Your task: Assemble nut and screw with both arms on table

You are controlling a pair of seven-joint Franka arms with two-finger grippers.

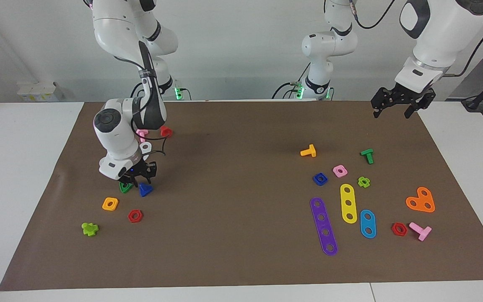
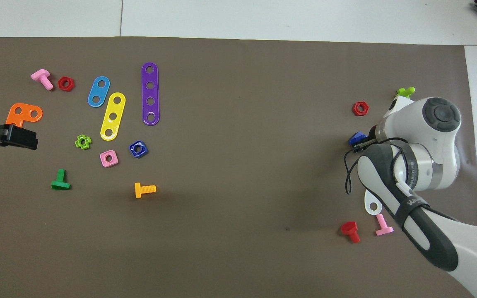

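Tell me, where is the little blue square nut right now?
The blue square nut lies flat on the brown mat toward the left arm's end of the table, beside the pink square nut and near the purple strip.

Robotics laboratory: two white arms (image 1: 132,37) mounted at a white table (image 1: 23,167) with brown mat (image 1: 233,235), cabling, plain walls.
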